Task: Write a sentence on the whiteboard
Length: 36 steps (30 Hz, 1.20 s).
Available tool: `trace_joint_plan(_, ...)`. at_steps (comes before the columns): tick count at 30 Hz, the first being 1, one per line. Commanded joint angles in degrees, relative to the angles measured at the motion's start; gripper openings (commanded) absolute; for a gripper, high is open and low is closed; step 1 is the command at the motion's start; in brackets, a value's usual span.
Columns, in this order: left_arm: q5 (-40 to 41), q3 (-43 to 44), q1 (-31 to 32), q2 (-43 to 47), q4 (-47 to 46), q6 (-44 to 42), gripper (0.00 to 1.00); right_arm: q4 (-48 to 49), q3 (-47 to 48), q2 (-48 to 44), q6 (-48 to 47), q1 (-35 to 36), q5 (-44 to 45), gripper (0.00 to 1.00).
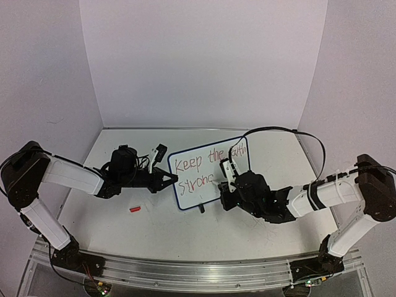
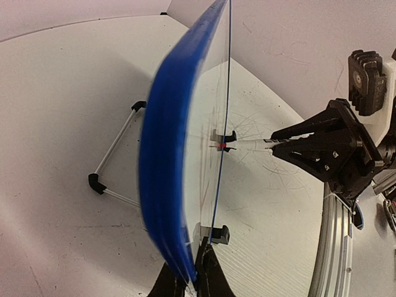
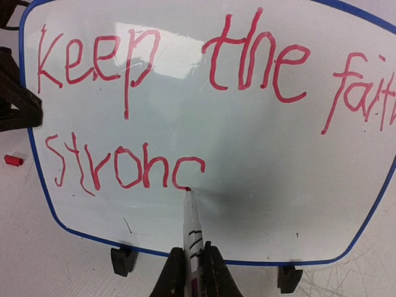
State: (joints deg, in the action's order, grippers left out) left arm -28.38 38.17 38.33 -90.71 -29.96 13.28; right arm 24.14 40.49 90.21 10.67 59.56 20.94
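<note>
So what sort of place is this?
Probably a robot test booth: plain white walls around a scratched table, left arm and right arm bolted to a metal rail, a marker writing on a whiteboard.

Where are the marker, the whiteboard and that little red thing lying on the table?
marker (image 3: pixel 191 218): right wrist view, white barrel.
whiteboard (image 3: pixel 278 179): right wrist view, bare white face.
small red piece (image 1: pixel 135 210): top view, its middle.
</note>
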Motion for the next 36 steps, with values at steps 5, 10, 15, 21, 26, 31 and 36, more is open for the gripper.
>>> trace_joint_plan(5,9.2,-1.0,-1.3,0.6,4.2,-4.7,0.0,1.9,0.1,-1.0,0.6,-0.3,4.8,0.0)
trace_joint_plan(10,8.8,-1.0,-1.3,0.3,4.2,-4.8,0.0,3.8,0.6,-0.9,-0.2,-0.3,4.7,0.0)
trace_joint_plan(15,8.8,-1.0,-1.3,0.2,4.2,-4.9,0.0,5.0,0.9,-0.7,-0.8,-0.3,4.5,0.0)
trace_joint_plan(21,8.7,-1.0,-1.3,0.1,4.2,-4.8,0.0,5.2,1.2,-0.9,-0.9,-0.3,5.1,0.0)
trace_joint_plan(26,8.8,-1.0,-1.3,0.3,4.2,-4.8,0.0,5.3,1.2,-1.1,-1.1,-0.3,5.1,0.0)
trace_joint_plan(31,8.9,-0.9,-1.3,0.1,4.2,-4.8,0.0,3.8,1.2,-0.8,-1.4,-0.2,3.5,0.0)
trace_joint_plan(36,8.9,-0.7,-1.3,-0.1,4.2,-4.8,0.0,1.9,-0.1,-0.8,0.3,-0.3,2.4,0.0)
